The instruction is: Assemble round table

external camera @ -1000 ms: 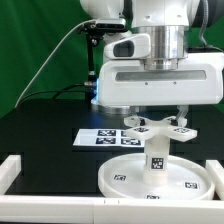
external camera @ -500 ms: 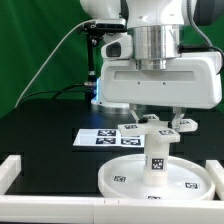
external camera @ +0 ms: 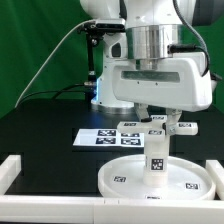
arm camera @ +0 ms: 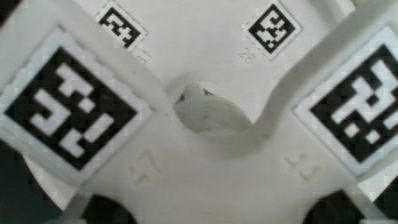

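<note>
We see our pincer (external camera: 157,122) clamped on the cross-shaped base (external camera: 152,127) at centre right of the exterior view, held on the top of the leg (external camera: 157,155), which stands upright on the round disc (external camera: 125,175) at lower centre on the table (external camera: 50,120). Over the last second our arm has turned about its own axis, swinging the base's arms round. We judge this is threading the base onto the leg, while the marker board (external camera: 100,138) lies behind.

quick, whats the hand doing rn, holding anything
hand: closed on the cross-shaped base, holding it on top of the leg, which stands upright on the round disc.
</note>
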